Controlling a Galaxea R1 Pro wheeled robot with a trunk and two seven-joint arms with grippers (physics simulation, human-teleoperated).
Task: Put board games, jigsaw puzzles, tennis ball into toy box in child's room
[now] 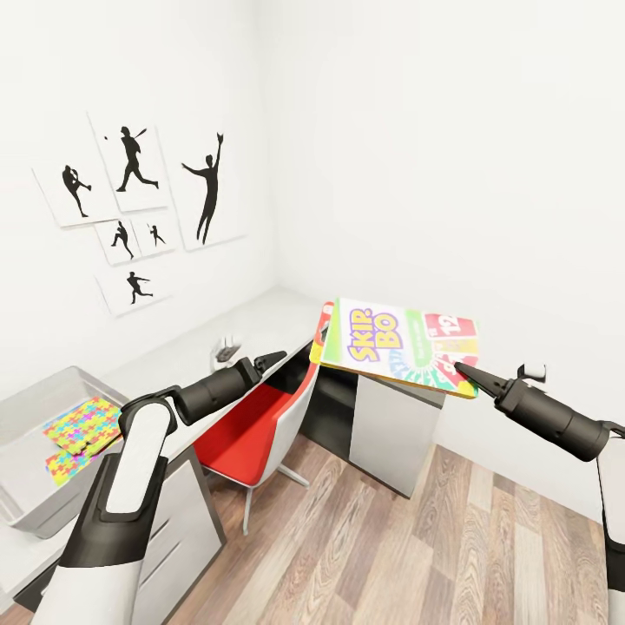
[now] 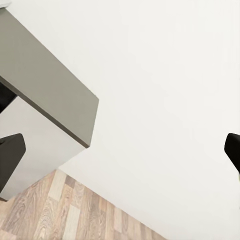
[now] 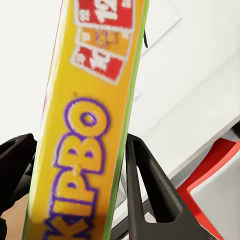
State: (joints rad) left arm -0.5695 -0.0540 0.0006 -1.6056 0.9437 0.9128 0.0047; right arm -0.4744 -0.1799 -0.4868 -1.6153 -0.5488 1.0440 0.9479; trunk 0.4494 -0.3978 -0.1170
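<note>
My right gripper (image 1: 466,375) is shut on a corner of the Skip-Bo board game (image 1: 395,347), a yellow, green and red box held flat in the air beyond the table's (image 1: 269,317) end. Seen from the right wrist, the box (image 3: 85,150) stands edge-on between the two black fingers (image 3: 145,180). The grey toy box (image 1: 35,508) sits on the table at the far left, and two multicoloured jigsaw puzzles (image 1: 84,423) lie inside it. Above the table edge, my left gripper (image 1: 267,358) hangs open and empty, its fingers (image 2: 10,160) wide apart.
A red chair (image 1: 256,430) is tucked under the table between my arms. White drawers (image 1: 178,521) stand below the toy box, and a dark-sided cabinet (image 1: 391,434) below the held box. A small pale object (image 1: 227,350) sits on the table. Wood floor lies open ahead.
</note>
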